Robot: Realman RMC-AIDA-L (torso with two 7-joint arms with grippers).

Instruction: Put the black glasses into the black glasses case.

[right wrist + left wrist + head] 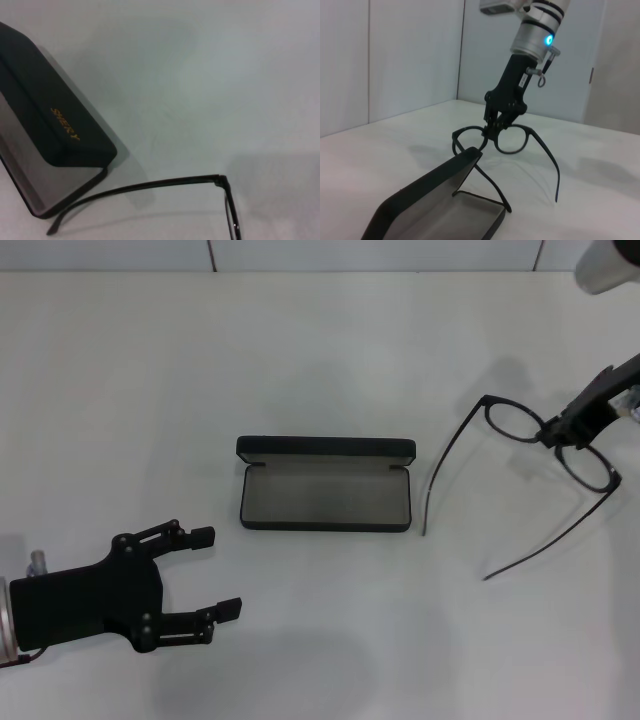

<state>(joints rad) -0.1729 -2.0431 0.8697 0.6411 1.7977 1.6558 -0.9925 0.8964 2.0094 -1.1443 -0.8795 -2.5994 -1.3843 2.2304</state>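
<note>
matt black glasses case (325, 498) with dull grey lining, glossy thin black glasses (545, 455), smooth matt white table (320, 350)

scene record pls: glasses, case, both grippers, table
glasses: thin black-framed glasses, temples unfolded, lifted, right of case
case: flat matte black hinged case, open, grey lining, empty
right gripper: shut on the glasses' bridge
left gripper: open, idle near-left of case
table: white tabletop
</note>
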